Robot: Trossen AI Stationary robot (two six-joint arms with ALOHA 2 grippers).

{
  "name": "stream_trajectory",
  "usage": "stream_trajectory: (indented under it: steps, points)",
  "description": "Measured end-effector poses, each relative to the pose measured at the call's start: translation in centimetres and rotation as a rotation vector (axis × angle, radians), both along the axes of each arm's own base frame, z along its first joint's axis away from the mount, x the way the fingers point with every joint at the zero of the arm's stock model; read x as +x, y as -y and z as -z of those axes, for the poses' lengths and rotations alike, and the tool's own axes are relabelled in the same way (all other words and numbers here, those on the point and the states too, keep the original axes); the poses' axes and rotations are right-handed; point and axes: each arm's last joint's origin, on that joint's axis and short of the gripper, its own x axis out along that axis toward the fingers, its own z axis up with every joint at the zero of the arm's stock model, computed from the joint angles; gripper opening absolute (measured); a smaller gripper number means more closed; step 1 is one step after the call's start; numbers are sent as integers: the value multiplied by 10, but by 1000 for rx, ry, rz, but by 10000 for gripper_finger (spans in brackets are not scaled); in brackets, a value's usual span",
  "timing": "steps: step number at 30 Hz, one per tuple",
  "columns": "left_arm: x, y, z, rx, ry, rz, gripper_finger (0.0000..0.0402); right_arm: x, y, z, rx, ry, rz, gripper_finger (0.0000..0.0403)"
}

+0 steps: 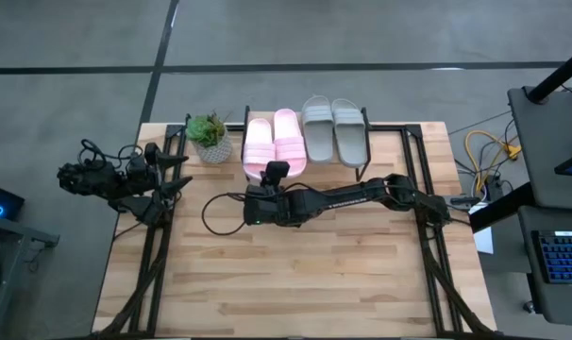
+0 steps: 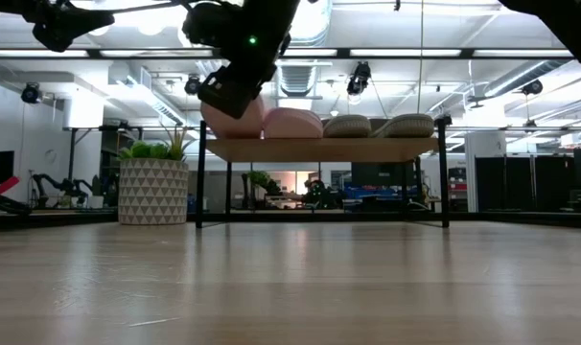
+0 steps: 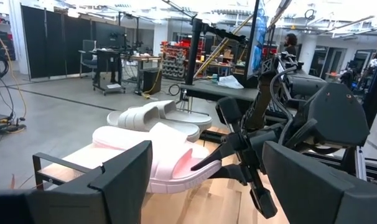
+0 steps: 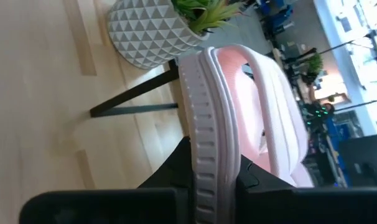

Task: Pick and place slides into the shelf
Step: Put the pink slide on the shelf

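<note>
The shelf (image 2: 319, 149) stands at the table's far edge. It carries the grey-green pair (image 1: 333, 130) on the right and the light pink pair on the left. The right-hand pink slide (image 1: 286, 137) lies flat on the board. My right gripper (image 1: 272, 176) reaches in from the table's right and is shut on the left-hand pink slide (image 1: 258, 144), which is at the shelf's left end, beside the plant pot. My left gripper (image 1: 177, 175) waits open near the table's left edge, pointing toward the shelf and touching nothing. My right gripper pinches the left pink slide by the ribbed edge of its sole (image 4: 207, 158), at the near end, between the two fingers (image 4: 254, 180). The fingers come from the table's near side, along the slide. The slide's far part lies on the shelf board (image 2: 235, 123).
A potted plant in a white patterned pot (image 1: 210, 140) stands just left of the shelf, close to the held slide. The near half of the wooden table (image 1: 295, 283) shows bare wood. The right arm (image 1: 361, 195) lies across the table's middle.
</note>
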Motion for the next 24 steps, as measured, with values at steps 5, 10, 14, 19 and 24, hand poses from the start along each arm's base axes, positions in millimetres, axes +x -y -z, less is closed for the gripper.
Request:
stream_trajectory:
  steps: [5, 10, 14, 19, 24]
  points:
    - [0, 1, 0, 0, -2, 24, 290, 1, 0, 1, 50, 15, -17, 54]
    - [0, 1, 0, -5, 0, 31, 290, 1, 0, 1, 68, 17, -25, 99]
    - [0, 1, 0, -23, 5, 38, 290, 0, -1, 0, 95, 16, -42, 139]
    - [1, 1, 0, -23, 5, 47, 290, -2, -2, -3, 75, 7, -37, 173]
    - [1, 1, 0, -24, 6, 49, 290, -3, -8, -5, 62, -10, -58, 170]
